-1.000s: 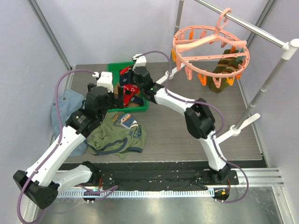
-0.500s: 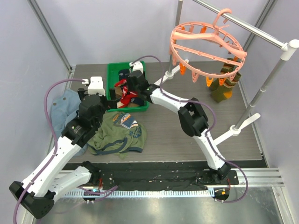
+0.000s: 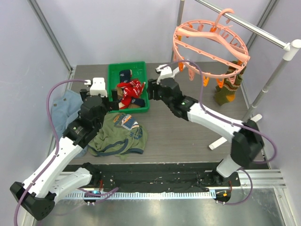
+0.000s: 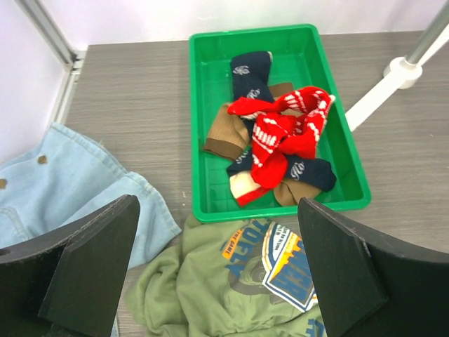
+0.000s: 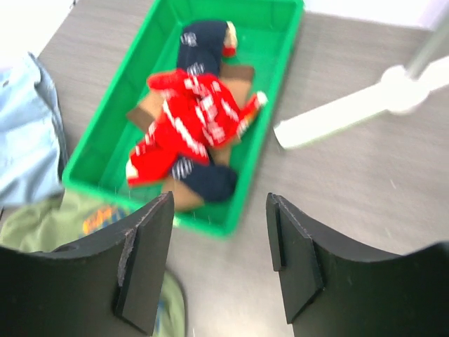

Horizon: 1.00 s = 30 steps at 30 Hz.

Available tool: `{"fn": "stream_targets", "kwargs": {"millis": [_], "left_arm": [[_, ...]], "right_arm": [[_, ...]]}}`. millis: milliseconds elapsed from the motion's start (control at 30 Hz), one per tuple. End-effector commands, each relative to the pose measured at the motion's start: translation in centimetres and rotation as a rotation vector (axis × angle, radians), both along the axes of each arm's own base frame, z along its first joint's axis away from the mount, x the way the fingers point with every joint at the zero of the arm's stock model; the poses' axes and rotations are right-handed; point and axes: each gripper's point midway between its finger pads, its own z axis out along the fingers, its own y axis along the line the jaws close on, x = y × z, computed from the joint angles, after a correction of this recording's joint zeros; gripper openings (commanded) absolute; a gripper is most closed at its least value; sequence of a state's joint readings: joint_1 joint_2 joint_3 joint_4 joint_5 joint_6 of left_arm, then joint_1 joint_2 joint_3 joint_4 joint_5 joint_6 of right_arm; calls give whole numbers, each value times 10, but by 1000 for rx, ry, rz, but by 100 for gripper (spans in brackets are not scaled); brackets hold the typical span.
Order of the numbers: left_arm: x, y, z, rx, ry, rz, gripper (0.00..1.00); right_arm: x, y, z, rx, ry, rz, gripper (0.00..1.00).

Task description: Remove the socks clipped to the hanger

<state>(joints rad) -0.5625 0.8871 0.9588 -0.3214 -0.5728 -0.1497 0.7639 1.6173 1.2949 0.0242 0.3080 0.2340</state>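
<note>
The left gripper (image 4: 217, 263) and right gripper (image 5: 219, 263) are held spread, empty; olive socks (image 3: 228, 85) are seen clipped to the hanger (image 3: 209, 41), upper right.

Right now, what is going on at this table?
The right robot arm is moving toward a round salmon-pink plastic clip hanger. Red, navy and brown socks lie in the green plastic tray; olive striped socks hang clipped to the hanger. The left gripper and right gripper are open and empty near the tray.
</note>
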Motion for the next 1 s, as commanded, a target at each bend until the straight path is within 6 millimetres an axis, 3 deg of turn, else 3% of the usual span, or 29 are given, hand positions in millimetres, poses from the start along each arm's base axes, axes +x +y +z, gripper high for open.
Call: {"fn": "stream_targets", "kwargs": {"millis": [0,67,100,133,200,233,333,467,567,667,733,800,833,867,967], "left_arm": [[4,-13,14,-50,-44,-55,100],[5,-16,12,-49,-34,-65,100],[5,-17,12,-51,-33,-72,100],[5,-18,11,-51,-30,-74,100],[6,-22,10,-55,-25,-93,100],[6,-24,11,-57,-25,-102,100],[6,-31,10,-65,-19,-135,100],[7,-37,10,-70,-7,-163,100],[7,-49,12,-82,-2,-221,100],[6,-71,23,-111,-4,-337,100],[6,-86,39,-154,-29,-400,100],[8,-107,43,-188,-20,-483,100],[10,-113,56,-210,-44,-505,100],[16,-122,53,-226,-22,-520,100],[21,-142,69,-269,-34,-582,100]], "right_arm": [[-46,-38,5,22,47,-10,62],[-58,-54,1,8,69,-33,61],[-68,-69,-11,-34,111,-58,62],[-73,-86,-1,-39,88,-111,61],[-84,-113,-6,-104,104,-175,61],[-89,-131,7,-106,68,-226,61],[-98,-161,21,-148,40,-304,62],[-113,-190,56,-136,-7,-369,63],[-116,-205,90,-118,-65,-409,63],[-111,-213,109,-142,-108,-441,63],[-101,-210,123,-140,-132,-451,63],[-90,-204,134,-145,-144,-453,63],[-86,-201,136,-144,-146,-451,63],[-81,-201,138,-144,-148,-460,63],[-62,-195,152,-115,-164,-470,63]]}}
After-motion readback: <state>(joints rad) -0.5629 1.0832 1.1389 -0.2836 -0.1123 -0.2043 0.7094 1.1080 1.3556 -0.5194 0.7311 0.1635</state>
